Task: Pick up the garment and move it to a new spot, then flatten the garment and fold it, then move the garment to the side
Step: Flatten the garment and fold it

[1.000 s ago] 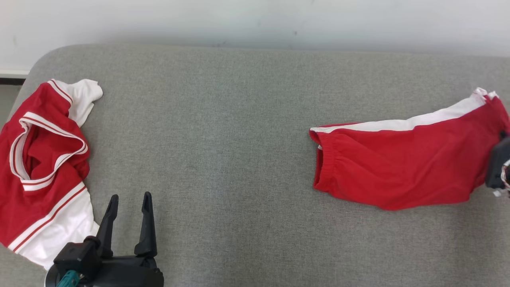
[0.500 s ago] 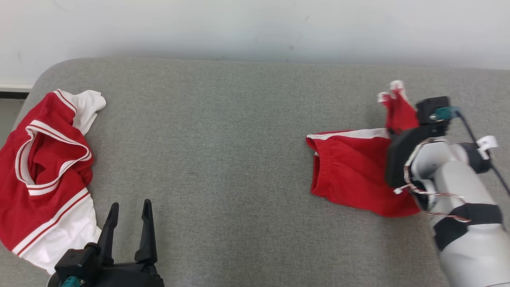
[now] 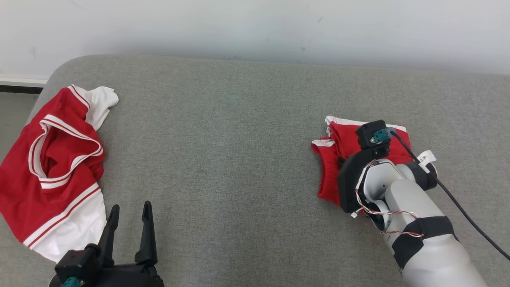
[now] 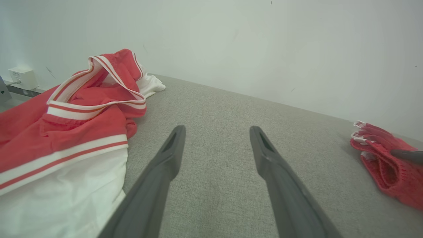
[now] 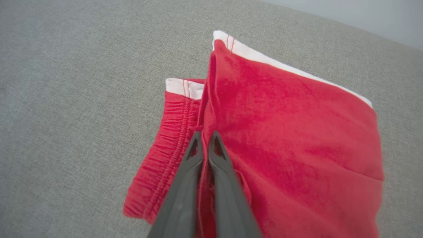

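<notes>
Between jersey [image 3: 51,175] and shorts [image 3: 328,171], open grey cushion [image 3: 223,139].

Note that the right gripper [image 5: 205,136], pinched on the shorts [image 3: 346,143], has travelled in from the right edge of the grey cushion [image 3: 239,139] toward its middle. This has brought the right arm [image 3: 414,207] into the head view. The shorts, spread out a second ago, now lie doubled over, with the leg hem [image 3: 346,120] just beside the waistband [image 3: 327,171].
</notes>
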